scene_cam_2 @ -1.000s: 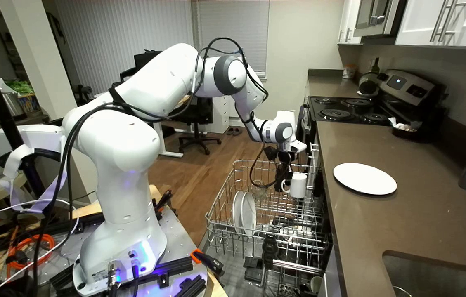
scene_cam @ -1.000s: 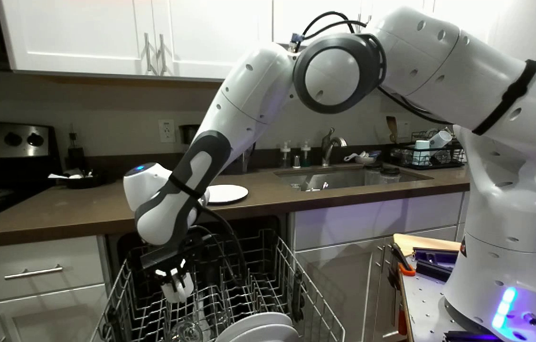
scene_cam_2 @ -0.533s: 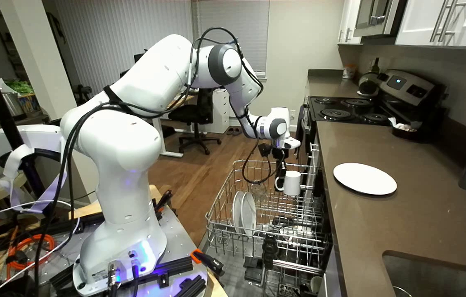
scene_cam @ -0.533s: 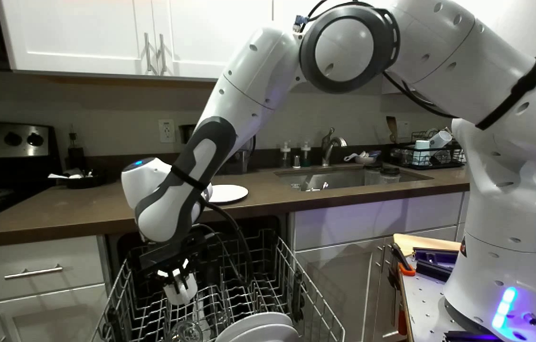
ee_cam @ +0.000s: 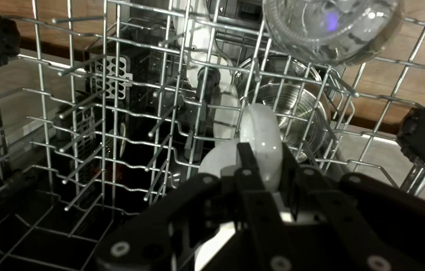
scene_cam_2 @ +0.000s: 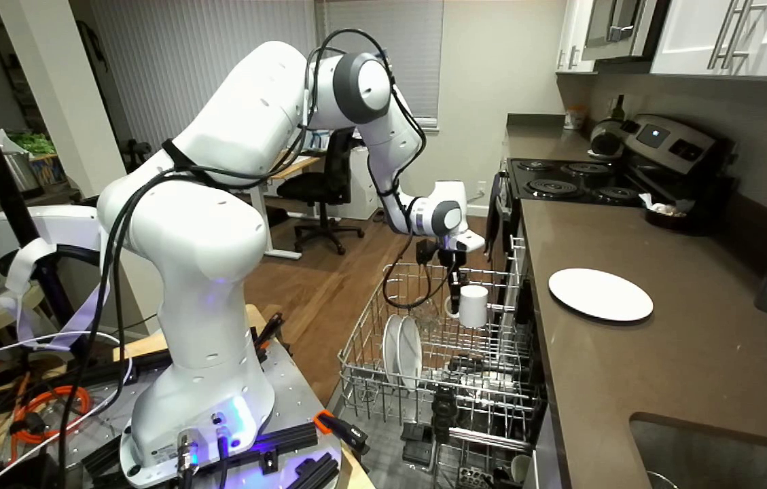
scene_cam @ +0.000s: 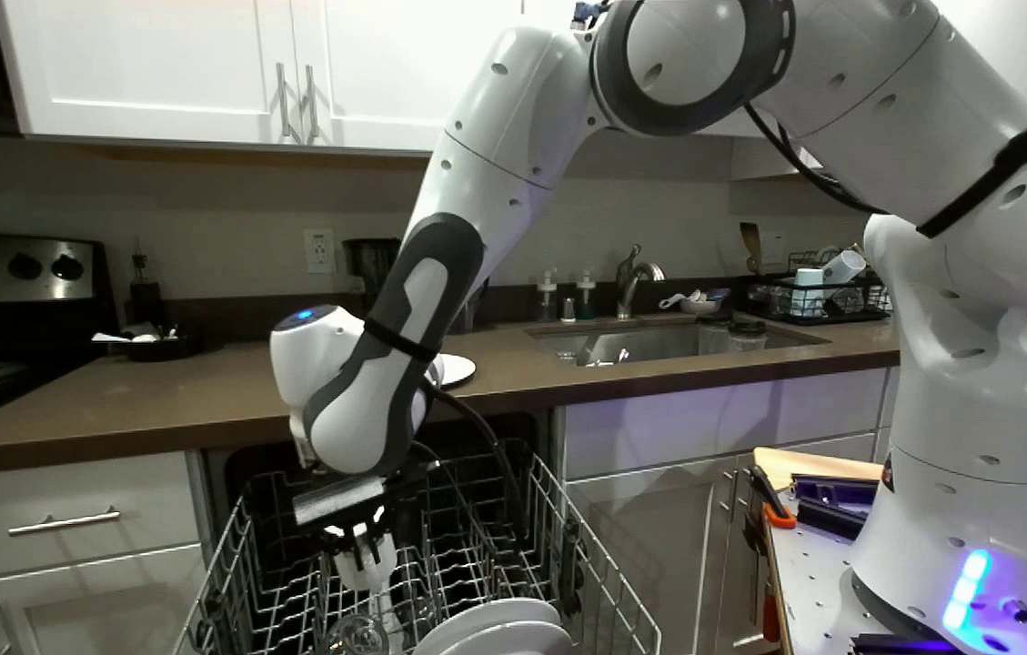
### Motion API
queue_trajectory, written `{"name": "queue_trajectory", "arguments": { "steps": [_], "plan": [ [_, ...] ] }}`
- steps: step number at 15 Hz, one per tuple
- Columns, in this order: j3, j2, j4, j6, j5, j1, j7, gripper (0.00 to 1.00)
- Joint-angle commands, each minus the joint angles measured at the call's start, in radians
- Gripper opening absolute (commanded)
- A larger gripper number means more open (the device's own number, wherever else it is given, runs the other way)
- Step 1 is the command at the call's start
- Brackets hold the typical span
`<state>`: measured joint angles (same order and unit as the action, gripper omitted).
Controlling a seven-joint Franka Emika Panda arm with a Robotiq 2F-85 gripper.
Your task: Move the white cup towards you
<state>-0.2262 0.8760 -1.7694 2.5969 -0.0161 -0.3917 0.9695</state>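
Cup [scene_cam_2: 473, 307], plain white, glossy, cylindrical, looped handle [ee_cam: 260, 126] pinched by the pincer [ee_cam: 265, 152]

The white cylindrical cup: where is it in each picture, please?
In an exterior view: white cylindrical cup left of centre, low down.
In an exterior view: cup right of centre, below middle.
In the wrist view: cup near centre, partly hidden.
Shared landmark: grey metal wire rack.

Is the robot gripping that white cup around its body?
No, the wrist view shows the pincer closed on the handle, its fingers on either side.
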Motion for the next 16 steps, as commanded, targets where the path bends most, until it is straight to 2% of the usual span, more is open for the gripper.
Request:
{"name": "queue_trajectory", "arguments": {
  "steps": [1, 9, 16],
  "plan": [
    [-0.027, -0.082, -0.157, 0.120, -0.026, -0.032, 0.070, 0.09],
    [-0.082, -0.114, -0.311, 0.293, -0.001, -0.072, 0.097, 0.09],
    [-0.084, -0.130, -0.384, 0.395, 0.045, -0.054, 0.077, 0.09]
  ]
}}
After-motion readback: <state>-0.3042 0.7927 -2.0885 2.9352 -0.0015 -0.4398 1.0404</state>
